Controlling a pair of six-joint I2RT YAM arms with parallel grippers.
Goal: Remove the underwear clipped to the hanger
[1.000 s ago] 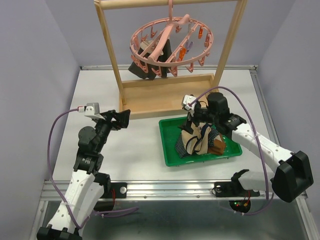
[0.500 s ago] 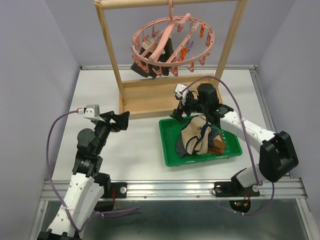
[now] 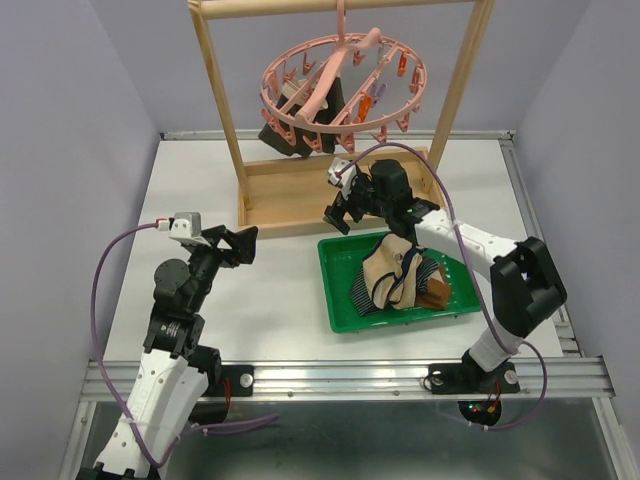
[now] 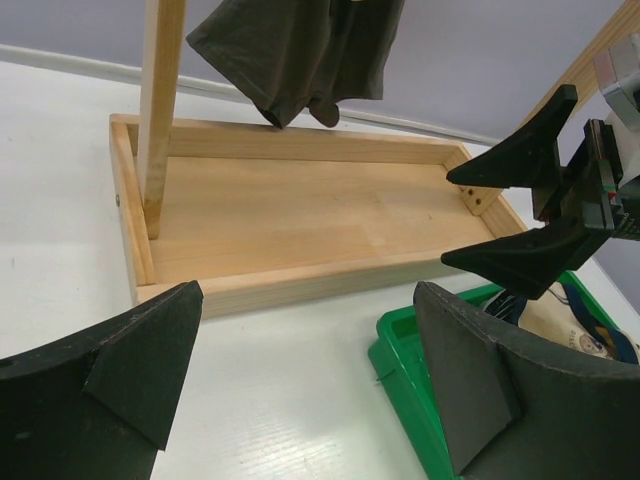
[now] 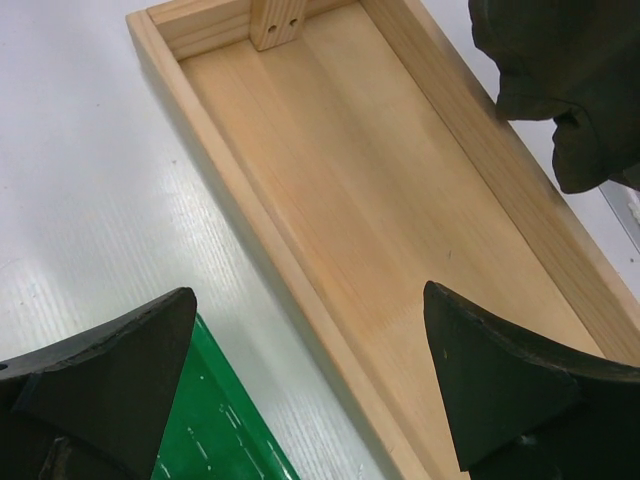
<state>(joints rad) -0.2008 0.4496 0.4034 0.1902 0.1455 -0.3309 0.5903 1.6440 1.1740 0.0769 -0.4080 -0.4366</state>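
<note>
Dark underwear (image 4: 290, 50) clipped on the pink hanger (image 3: 322, 88) at 12 o'clock — other pairs (image 3: 395, 275) piled in green tray (image 3: 335, 280) at 4. Left gripper (image 3: 245, 243) and right gripper (image 3: 338, 215) — jaws spread, empty. Print on the beige pair is unreadable.

- The hanger (image 3: 345, 85) is hanging from the wooden frame's (image 3: 222, 120) top bar, one piece of underwear (image 3: 290, 130) dangling under its left side.
- A tray (image 3: 335, 290) is sitting before the frame's right half, more underwear (image 3: 395, 275) piled in it.
- The right gripper (image 3: 340, 212) is hovering just behind the tray, the left gripper (image 3: 245, 242) well to its left.
</note>
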